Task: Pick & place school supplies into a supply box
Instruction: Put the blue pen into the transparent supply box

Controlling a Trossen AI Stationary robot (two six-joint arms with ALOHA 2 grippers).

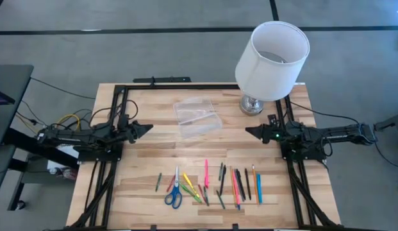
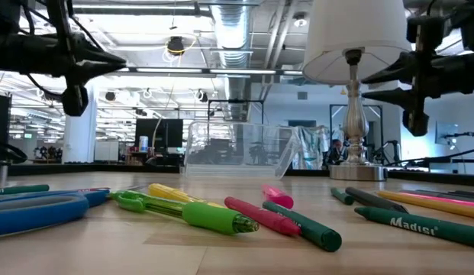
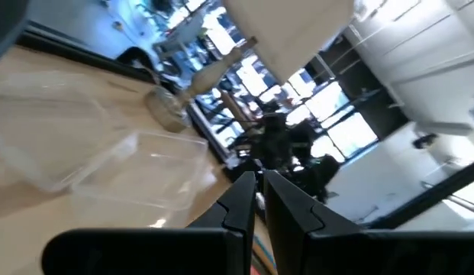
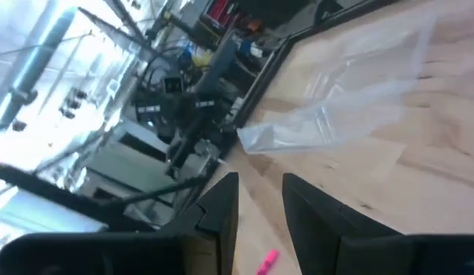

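Hovering apart, both claws flank supply box (image 1: 197, 117).

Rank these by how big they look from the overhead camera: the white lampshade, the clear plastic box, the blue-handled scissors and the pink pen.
1. White lampshade; it sits nearer the camera, which may flatter it.
2. Clear plastic box.
3. Blue-handled scissors.
4. Pink pen, thinnest though nearly scissors-length.

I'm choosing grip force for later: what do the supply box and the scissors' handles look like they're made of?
The supply box looks like thin clear plastic, glossy: the wood grain shows through it and its edges catch the light. The scissors have blue handles that look like moulded plastic, smooth; the blades appear to be metal, though they are small here.
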